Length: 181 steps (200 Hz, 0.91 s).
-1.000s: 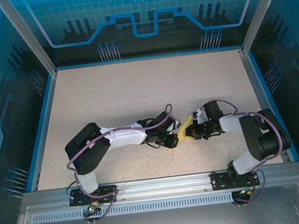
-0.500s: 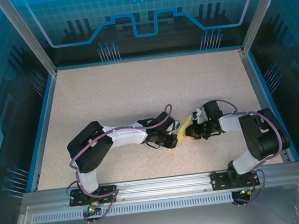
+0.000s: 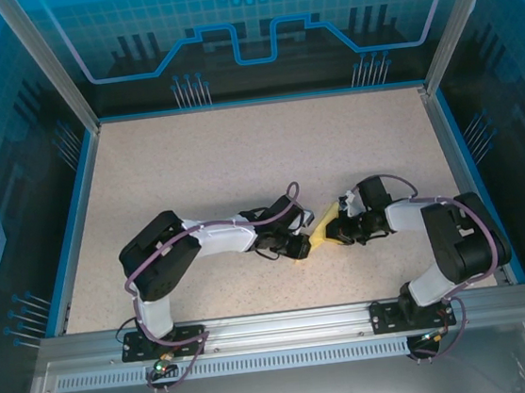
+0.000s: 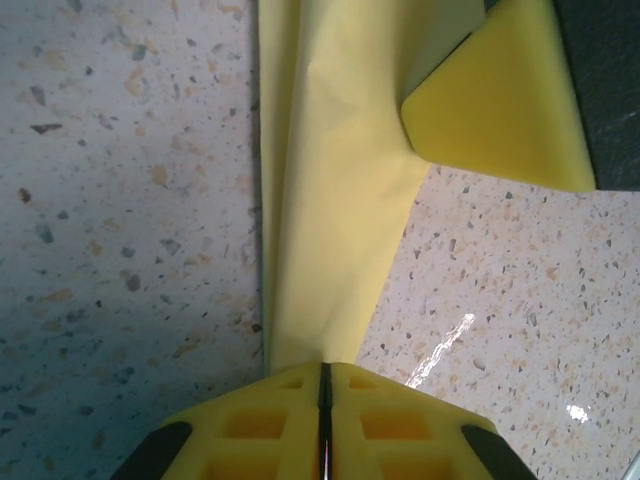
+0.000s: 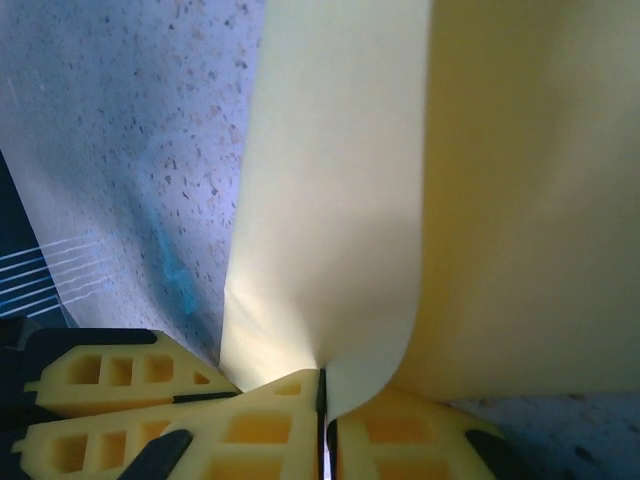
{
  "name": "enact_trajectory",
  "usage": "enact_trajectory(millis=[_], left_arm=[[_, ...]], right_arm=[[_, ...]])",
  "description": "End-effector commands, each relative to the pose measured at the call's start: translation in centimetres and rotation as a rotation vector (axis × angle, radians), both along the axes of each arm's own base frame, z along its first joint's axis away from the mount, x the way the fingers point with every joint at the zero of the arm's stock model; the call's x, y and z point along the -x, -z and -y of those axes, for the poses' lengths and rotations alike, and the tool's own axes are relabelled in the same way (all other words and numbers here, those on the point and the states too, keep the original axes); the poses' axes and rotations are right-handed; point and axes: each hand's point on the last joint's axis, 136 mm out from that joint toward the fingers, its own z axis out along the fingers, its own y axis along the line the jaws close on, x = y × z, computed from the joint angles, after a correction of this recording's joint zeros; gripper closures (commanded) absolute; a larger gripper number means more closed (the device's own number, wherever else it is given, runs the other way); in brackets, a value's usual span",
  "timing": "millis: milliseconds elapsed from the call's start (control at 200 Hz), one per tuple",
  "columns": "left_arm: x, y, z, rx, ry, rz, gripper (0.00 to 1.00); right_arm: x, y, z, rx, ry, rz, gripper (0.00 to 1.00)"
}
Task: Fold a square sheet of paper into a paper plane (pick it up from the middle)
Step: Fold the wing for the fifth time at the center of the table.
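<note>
Now the folded sheet of paper (image 3: 321,232) sits low at the table's (image 3: 238,152) near-middle. The left gripper (image 4: 323,385) is clamped on one end and the right gripper (image 5: 322,395) on the opposite end, probably to keep the crease taut. Both forearms reach low over the table, wrists turned inward.

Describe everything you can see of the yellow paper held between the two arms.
The yellow paper is thin, plain and pale, with no marks. It is not flat: it looks folded into a narrow, long shape with soft creases. It sits between the two arms, low over the speckled table. The left gripper has its jaws shut on one end, and the right gripper has its jaws shut on another edge, where the paper curves. Whether it touches the table cannot be told.
</note>
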Motion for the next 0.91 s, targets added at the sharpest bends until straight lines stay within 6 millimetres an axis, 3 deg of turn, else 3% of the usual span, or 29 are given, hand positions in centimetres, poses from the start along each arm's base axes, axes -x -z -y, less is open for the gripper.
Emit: enact_trajectory(millis=[0,70,290,445,630,900], left_arm=[[1.0,3.2,-1.8,-0.072,0.005,-0.048,0.9],[1.0,3.4,-1.9,-0.072,0.003,-0.053,0.9],[1.1,3.9,-1.8,-0.067,0.011,-0.061,0.9],[1.2,4.1,-1.7,-0.064,0.014,-0.063,0.91],[1.2,4.1,-1.7,-0.051,0.009,-0.062,0.91],[1.3,4.0,-1.7,-0.042,0.005,-0.062,0.91]], right_arm=[[0.9,-0.6,0.1,0.033,-0.014,-0.019,0.82],[1.0,-1.5,0.6,0.062,-0.01,-0.001,0.76],[1.3,-6.5,2.7,0.186,-0.012,0.088,0.71],[0.4,-10.2,0.5,0.054,0.002,0.162,0.73],[-1.1,-8.7,-1.6,-0.048,0.079,0.128,0.87],[-1.7,-4.9,-2.2,-0.063,0.157,0.068,0.95]])
